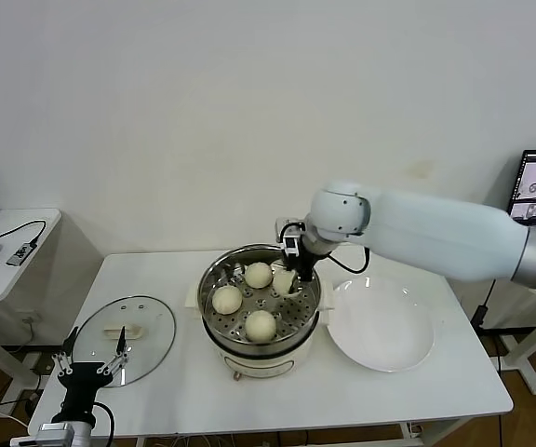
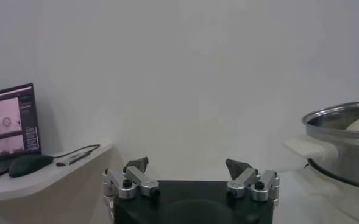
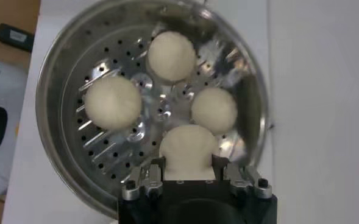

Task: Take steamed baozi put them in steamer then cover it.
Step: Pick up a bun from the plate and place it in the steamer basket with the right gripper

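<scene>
The steamer [image 1: 208, 283] stands mid-table with three loose baozi on its perforated tray: one at the back [image 1: 259, 275], one on the left [image 1: 227, 299], one at the front [image 1: 261, 325]. My right gripper [image 1: 289, 273] reaches into the steamer's right side, shut on the fourth baozi [image 1: 284, 280]. In the right wrist view the gripper [image 3: 188, 165] clasps that baozi [image 3: 188, 149] just above the tray [image 3: 106, 140], close to another bun [image 3: 214, 109]. The glass cover [image 1: 147, 326] lies flat on the table to the left. My left gripper [image 1: 89, 365] is held well above the table, open and empty.
A flat white plate [image 1: 380, 324] lies right of the steamer. A side desk [image 1: 7, 251] with a mouse stands to the left. The left wrist view shows my open left gripper [image 2: 188, 165], the steamer wall [image 2: 344, 143] and a monitor [image 2: 8, 119].
</scene>
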Tool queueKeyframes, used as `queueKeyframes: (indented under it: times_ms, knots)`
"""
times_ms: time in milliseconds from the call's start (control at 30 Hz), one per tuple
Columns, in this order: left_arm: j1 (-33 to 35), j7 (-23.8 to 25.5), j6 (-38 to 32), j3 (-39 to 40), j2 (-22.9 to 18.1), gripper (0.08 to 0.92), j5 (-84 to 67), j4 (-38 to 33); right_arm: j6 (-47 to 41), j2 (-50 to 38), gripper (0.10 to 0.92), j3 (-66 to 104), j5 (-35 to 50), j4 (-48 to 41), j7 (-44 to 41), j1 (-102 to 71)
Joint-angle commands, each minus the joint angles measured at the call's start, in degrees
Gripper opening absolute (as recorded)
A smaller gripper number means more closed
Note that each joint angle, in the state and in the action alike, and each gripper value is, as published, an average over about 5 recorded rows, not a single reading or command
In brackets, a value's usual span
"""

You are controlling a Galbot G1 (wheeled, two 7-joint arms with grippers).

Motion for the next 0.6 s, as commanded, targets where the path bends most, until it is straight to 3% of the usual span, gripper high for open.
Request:
queueKeyframes:
  times_ms: [33,400,600]
  knots:
    - [-0.10,0.09,-0.03,0.16,0.10,0.823,0.07,0.20,-1.22,1.98,0.504,-0.22,-1.21,-1.74,1.01,-4.10]
    - [-0.35,0.04,-0.71,0.12,-0.06,0.823,0.43,0.79,-1.15,1.86,0.515,2.10,-3.89,-2.32,1.61,-6.45]
    - [-0.29,0.03,-0.83,0.03,-0.02,0.823,0.39,0.69,-1.12,-0.85,0.649,4.49,-3.59,0.73,0.89,-4.17]
